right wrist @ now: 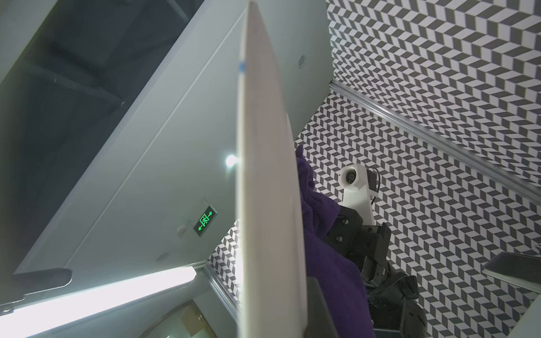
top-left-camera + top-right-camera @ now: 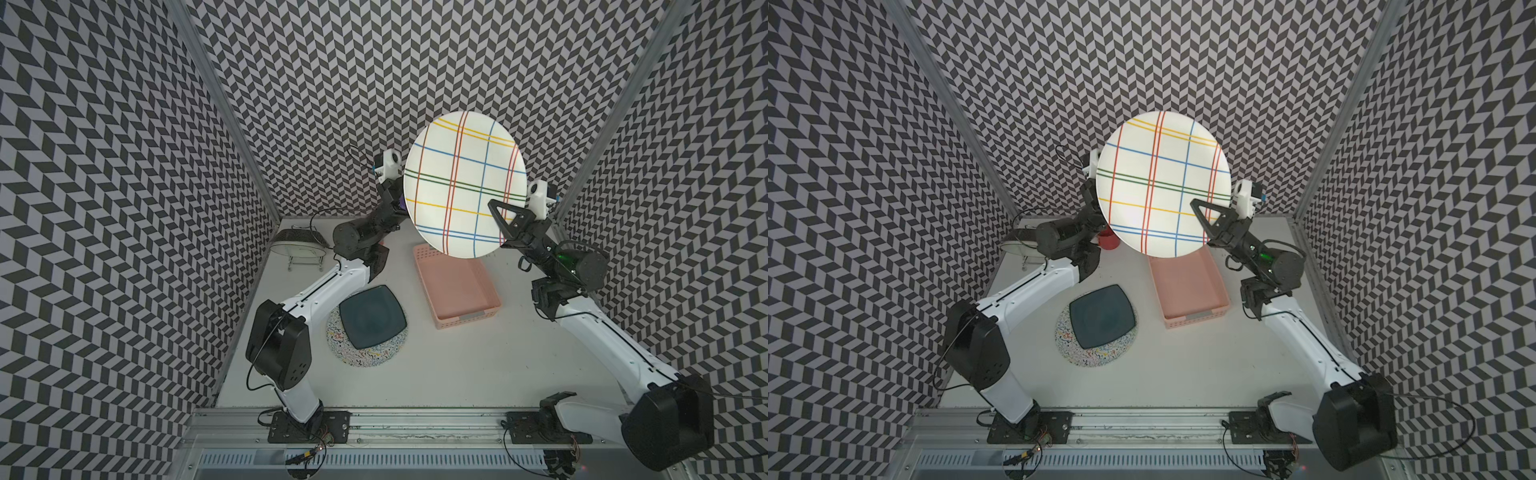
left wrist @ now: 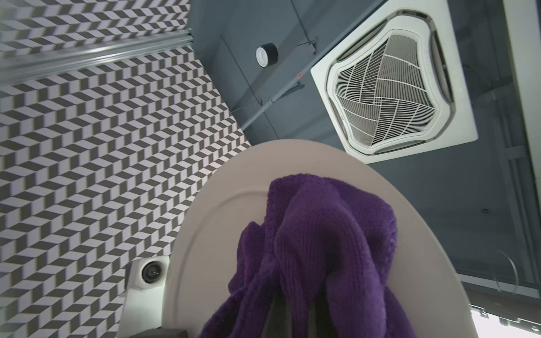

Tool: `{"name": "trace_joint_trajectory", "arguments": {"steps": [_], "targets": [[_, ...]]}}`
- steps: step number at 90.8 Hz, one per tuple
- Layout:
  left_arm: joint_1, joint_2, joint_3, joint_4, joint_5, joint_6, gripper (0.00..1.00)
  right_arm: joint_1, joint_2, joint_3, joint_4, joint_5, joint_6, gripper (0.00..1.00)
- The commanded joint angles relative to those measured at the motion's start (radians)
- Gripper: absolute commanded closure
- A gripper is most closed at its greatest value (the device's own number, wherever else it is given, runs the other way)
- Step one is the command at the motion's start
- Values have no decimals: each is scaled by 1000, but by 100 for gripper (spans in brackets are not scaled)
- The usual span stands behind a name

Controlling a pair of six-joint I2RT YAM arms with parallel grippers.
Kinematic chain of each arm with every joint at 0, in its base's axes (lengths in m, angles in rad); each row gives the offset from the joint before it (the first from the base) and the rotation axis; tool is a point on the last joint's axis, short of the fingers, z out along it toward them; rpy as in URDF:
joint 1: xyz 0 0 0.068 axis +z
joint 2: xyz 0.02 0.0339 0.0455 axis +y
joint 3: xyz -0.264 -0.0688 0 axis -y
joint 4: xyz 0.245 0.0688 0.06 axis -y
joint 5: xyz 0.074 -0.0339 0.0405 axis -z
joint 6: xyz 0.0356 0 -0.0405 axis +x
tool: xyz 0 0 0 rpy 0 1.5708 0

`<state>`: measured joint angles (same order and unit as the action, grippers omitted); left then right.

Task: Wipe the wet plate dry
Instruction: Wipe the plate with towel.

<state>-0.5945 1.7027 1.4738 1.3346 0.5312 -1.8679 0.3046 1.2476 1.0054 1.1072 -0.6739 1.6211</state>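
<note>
A round white plate [image 2: 461, 183] [image 2: 1163, 178] with red, blue, yellow and green stripes is held high above the table, its striped face turned up toward both top views. My right gripper [image 2: 497, 210] [image 2: 1199, 206] is shut on its rim; in the right wrist view the plate [image 1: 263, 175] shows edge-on between the jaws. My left gripper [image 2: 397, 201] is behind the plate, shut on a purple knitted cloth [image 3: 322, 234] [image 1: 322, 254]. The cloth lies against the plate's plain underside [image 3: 216, 234] and covers the left fingers.
On the table below are a pink basket [image 2: 457, 291], a dark blue square plate [image 2: 372, 318] on a speckled round plate [image 2: 365, 359], a dish rack [image 2: 297, 245] at the back left, and a red cup [image 2: 1108, 240] behind the left arm.
</note>
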Motion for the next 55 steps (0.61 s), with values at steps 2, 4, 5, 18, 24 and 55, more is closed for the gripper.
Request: {"name": "trace_joint_trajectory", "arguments": {"steps": [2, 4, 5, 18, 24, 55], "targets": [[-78, -13, 33, 101, 39, -10, 100, -12, 30, 112, -21, 73, -59, 100], [-87, -14, 31, 101, 47, -4, 100, -22, 38, 136, -32, 81, -63, 100], [-90, -15, 31, 101, 52, 0, 100, -30, 43, 147, -35, 83, -64, 100], [-73, -55, 26, 116, 81, 21, 100, -113, 93, 217, -14, 72, -29, 100], [-32, -69, 35, 123, 64, 5, 100, -123, 90, 201, 15, 37, -18, 100], [-45, 46, 201, 129, 10, -37, 100, 92, 80, 175, -57, -9, -177, 100]]}}
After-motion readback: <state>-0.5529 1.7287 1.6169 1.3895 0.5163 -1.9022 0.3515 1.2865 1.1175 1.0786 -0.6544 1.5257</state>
